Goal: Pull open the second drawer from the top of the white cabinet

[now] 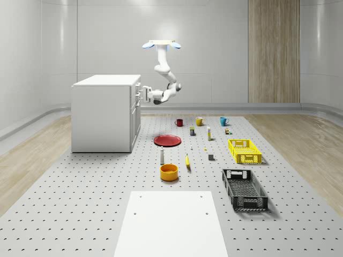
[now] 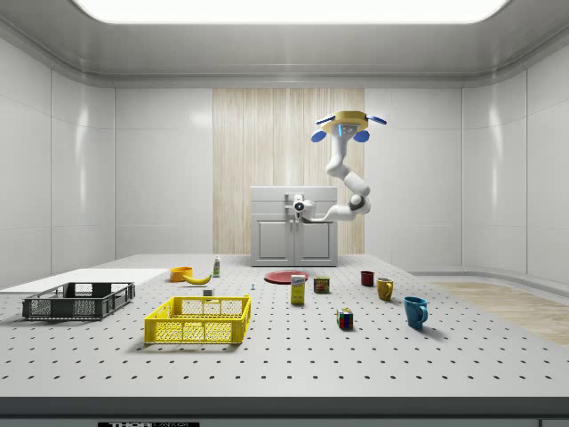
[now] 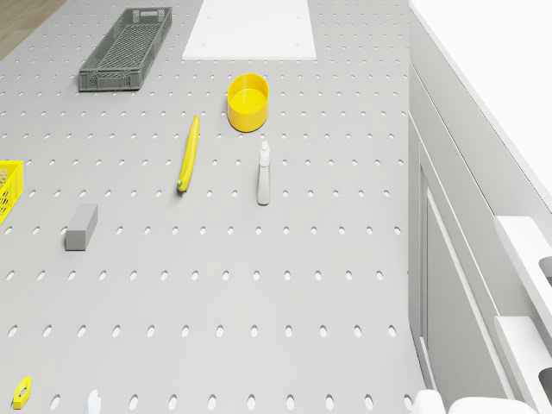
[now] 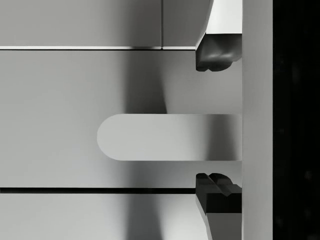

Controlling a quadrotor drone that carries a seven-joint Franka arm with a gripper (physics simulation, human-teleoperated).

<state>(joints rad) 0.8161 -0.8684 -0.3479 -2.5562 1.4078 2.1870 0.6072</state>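
Tool (image 4: 218,122): fingers (image 4: 215,57) spread wide, straddling drawer handle (image 4: 167,137), not clamped yet.
Arm (image 1: 166,75): you've got it hanging from drone (image 1: 161,45), elbow bent toward white cabinet (image 1: 104,112).
Drone: hovers beside cabinet, above bench (image 1: 96,187).

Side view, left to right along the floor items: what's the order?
Black crate → orange bowl → yellow crate → red plate → red mug → yellow mug → blue mug.
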